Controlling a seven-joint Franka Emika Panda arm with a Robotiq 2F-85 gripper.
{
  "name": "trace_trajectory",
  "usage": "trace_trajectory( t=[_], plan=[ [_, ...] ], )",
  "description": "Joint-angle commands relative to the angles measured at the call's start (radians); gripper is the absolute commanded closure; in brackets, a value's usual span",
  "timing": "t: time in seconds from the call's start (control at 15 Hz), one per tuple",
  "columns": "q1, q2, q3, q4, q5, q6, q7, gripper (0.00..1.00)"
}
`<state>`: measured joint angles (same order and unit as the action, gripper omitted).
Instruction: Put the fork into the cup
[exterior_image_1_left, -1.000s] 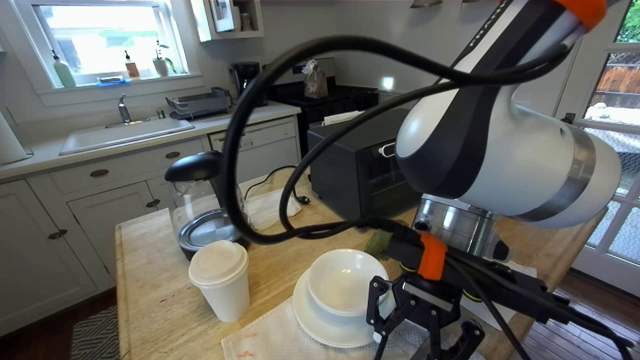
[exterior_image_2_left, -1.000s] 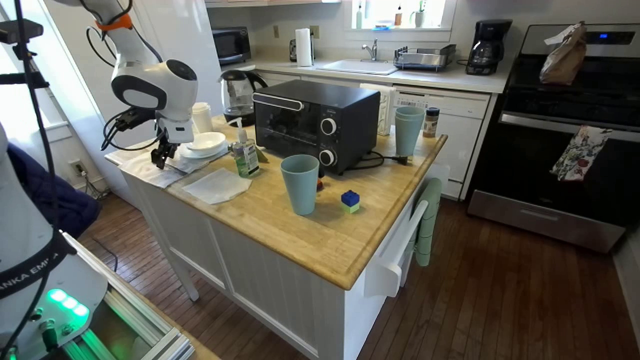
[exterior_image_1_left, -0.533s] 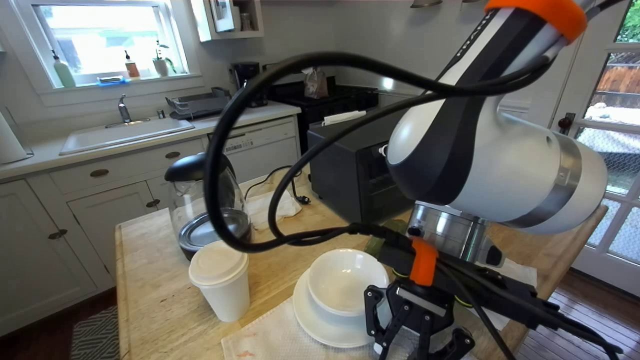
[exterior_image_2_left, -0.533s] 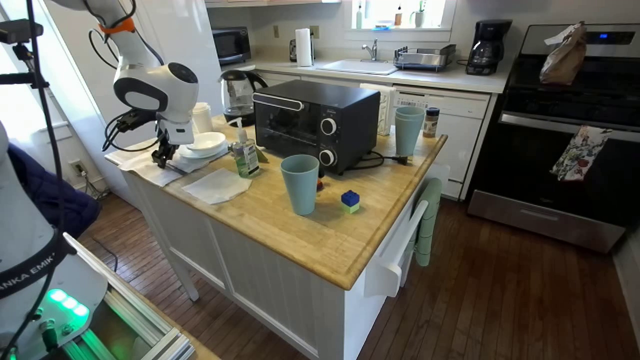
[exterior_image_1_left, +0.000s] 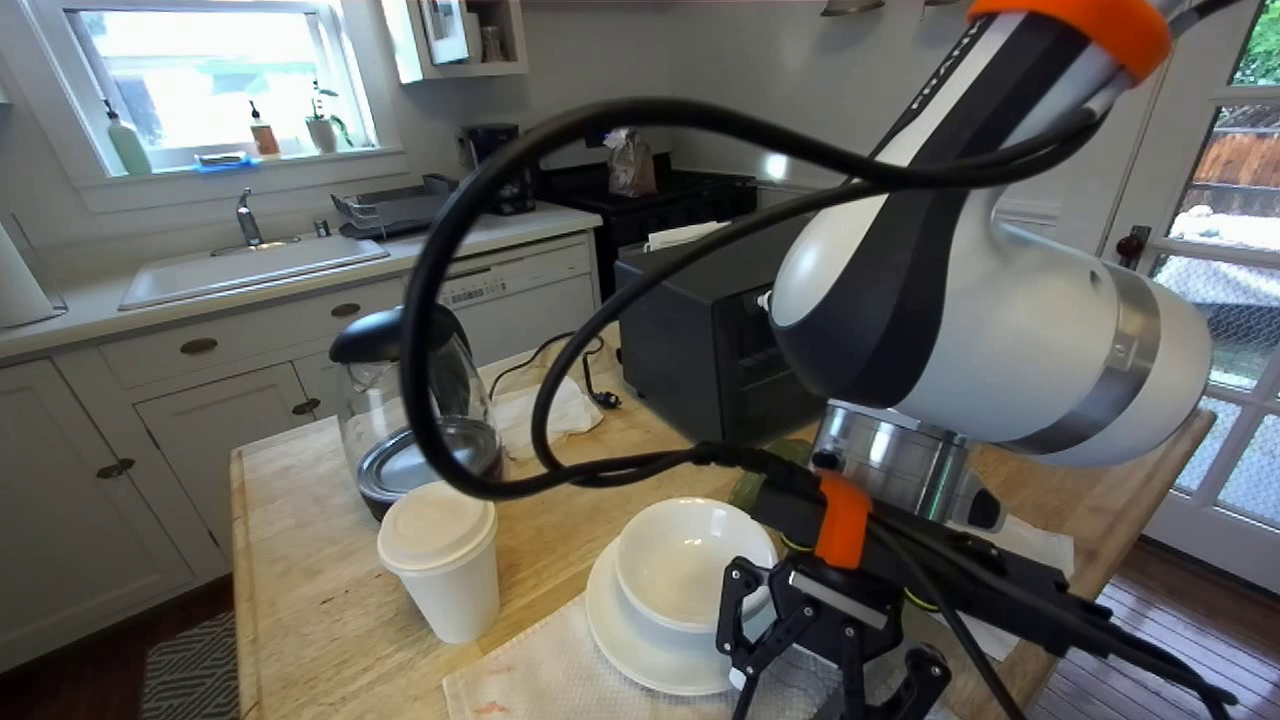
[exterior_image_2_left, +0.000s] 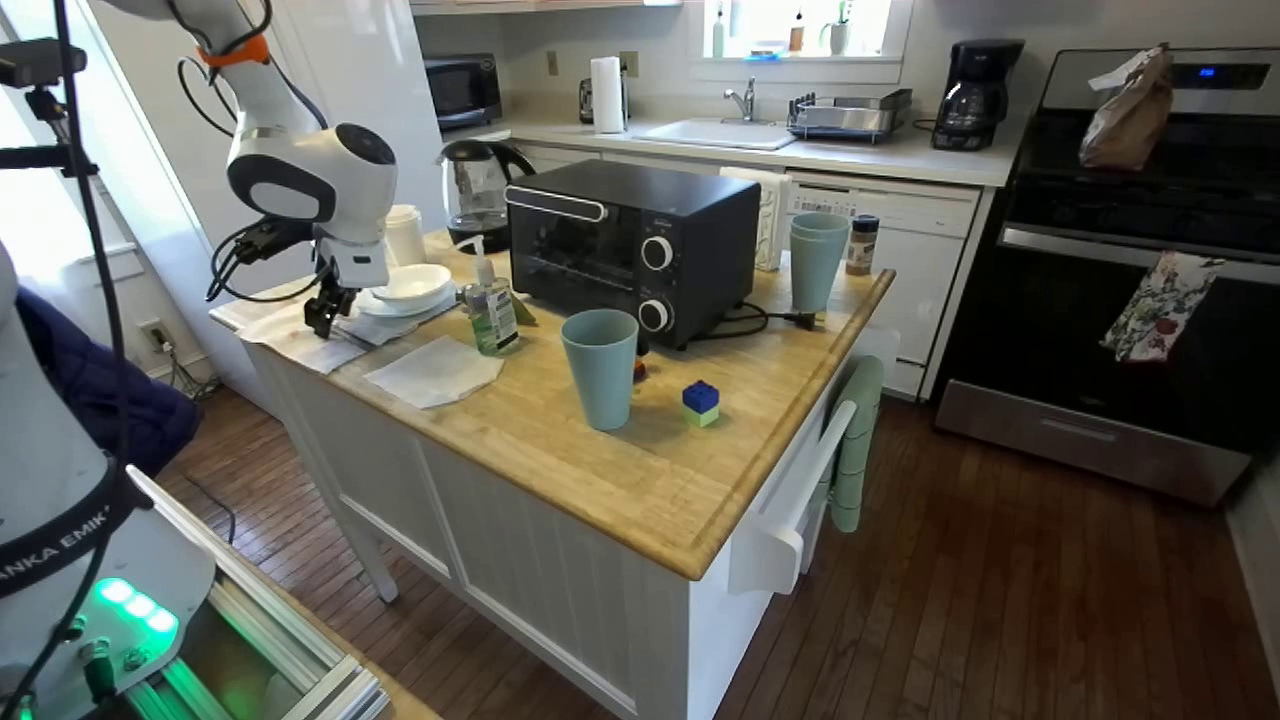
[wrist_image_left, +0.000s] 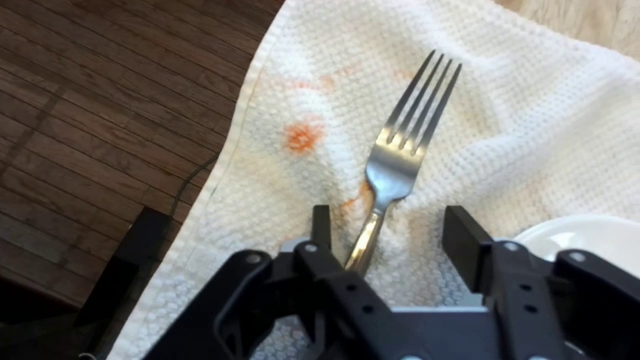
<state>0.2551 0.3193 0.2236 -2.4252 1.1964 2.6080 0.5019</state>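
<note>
Fork (wrist_image_left: 395, 170): lying on white dish towel (wrist_image_left: 260, 215).
Gripper (wrist_image_left: 387, 232): fingers apart, handle between — nothing clamped.
Teal tumbler (exterior_image_2_left: 602, 375): upright near toy bricks (exterior_image_2_left: 701, 403); likely target.
Fork into tumbler: lined up, I'd say — grasp, carry, insert left.

Shiny metal fork (wrist_image_left: 395, 172), rough cloth (wrist_image_left: 280, 192), smooth matt cup (exterior_image_2_left: 600, 375), glossy bowl (exterior_image_1_left: 690, 560), wooden tabletop (exterior_image_2_left: 560, 460).

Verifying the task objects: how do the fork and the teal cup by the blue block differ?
The fork lies on a towel; the teal cup stands upright. The fork is slender and shiny; the teal cup is broad with an open top. What they share: the gripper holds neither.
</note>
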Motion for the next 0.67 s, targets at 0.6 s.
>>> trace_trajectory(
  t=[0.6],
  plan=[
    [0.031,0.008,-0.014,-0.003,-0.023,0.014,0.034,0.10]
  ],
)
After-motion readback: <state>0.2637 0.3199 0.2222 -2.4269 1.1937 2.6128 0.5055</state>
